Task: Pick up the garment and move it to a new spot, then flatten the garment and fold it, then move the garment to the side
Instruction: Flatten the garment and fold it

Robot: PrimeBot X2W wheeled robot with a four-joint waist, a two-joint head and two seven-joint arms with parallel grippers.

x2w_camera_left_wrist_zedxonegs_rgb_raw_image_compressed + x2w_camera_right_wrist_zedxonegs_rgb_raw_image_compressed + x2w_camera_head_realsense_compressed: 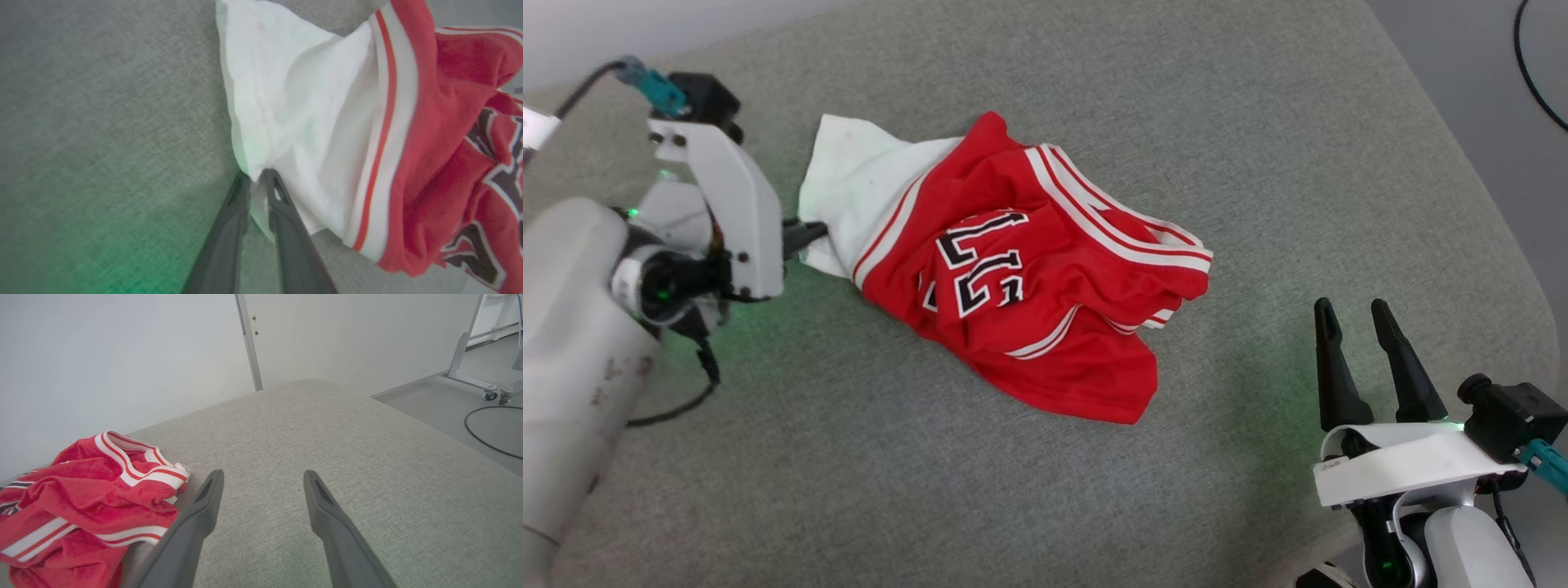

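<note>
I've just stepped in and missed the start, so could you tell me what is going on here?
The robot is starting on a crumpled red shirt lying on a grey cushion. Its left gripper is closed on the edge of the white sleeve, with cloth between its fingers. The right gripper is open and hangs beside the shirt, apart from it. Nothing is lifted or flattened yet.

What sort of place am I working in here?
Probably a lab or test room: the garment lies on a grey fabric-covered pad, with a bare white wall behind, and a wheeled metal frame and loose black cable on the grey floor.
</note>
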